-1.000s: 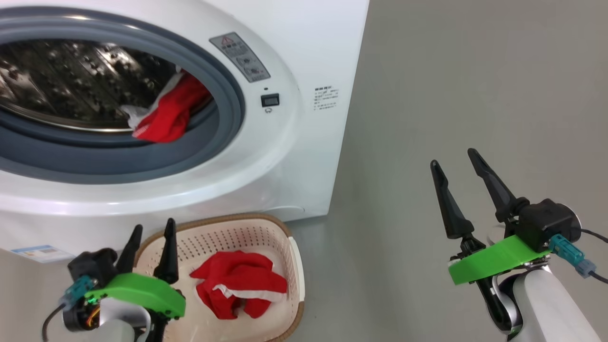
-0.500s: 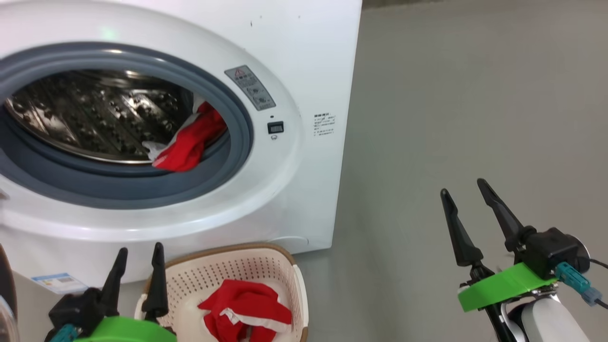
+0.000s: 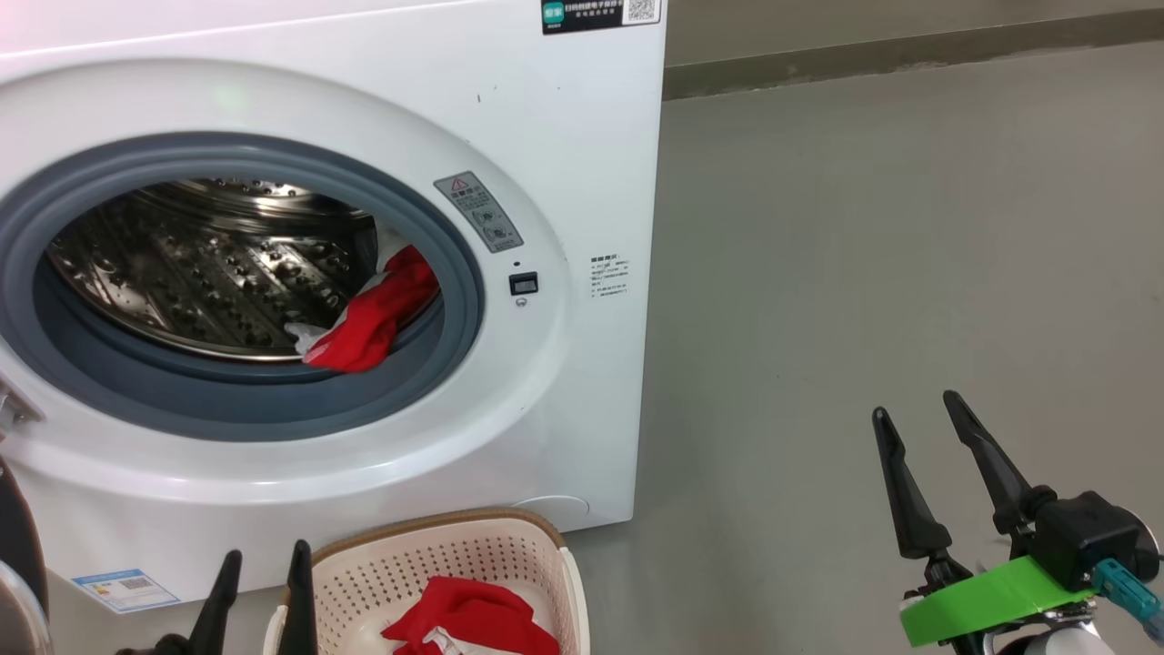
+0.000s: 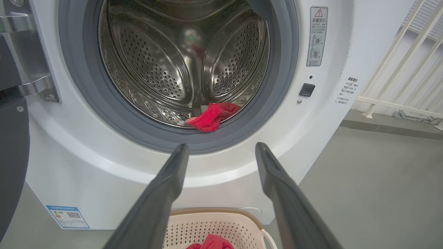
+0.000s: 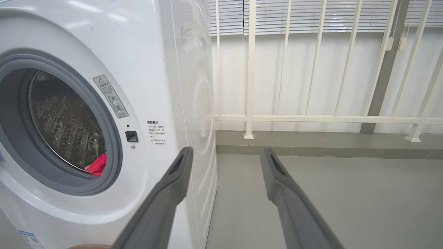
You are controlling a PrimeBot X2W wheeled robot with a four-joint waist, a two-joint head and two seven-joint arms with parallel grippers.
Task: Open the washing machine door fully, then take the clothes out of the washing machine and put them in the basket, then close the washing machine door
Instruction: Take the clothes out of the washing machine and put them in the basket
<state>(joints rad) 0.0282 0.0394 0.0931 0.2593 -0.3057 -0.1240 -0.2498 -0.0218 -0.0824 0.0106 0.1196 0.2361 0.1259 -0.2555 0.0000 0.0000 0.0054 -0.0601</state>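
Washing machine point(image 3: 564, 136) open; red garment point(image 3: 373, 314) draped onto grey seal point(image 3: 227, 414), second garment point(image 3: 473, 623) in basket point(image 3: 455, 555) below. Left pincer point(image 3: 265, 551), right pincer point(image 3: 916, 405): both spread wide, holding nothing.

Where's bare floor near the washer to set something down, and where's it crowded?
Bare grey floor lies right of the washing machine, between it and the right gripper. Crowded in front of the machine: the basket with red clothes sits there.
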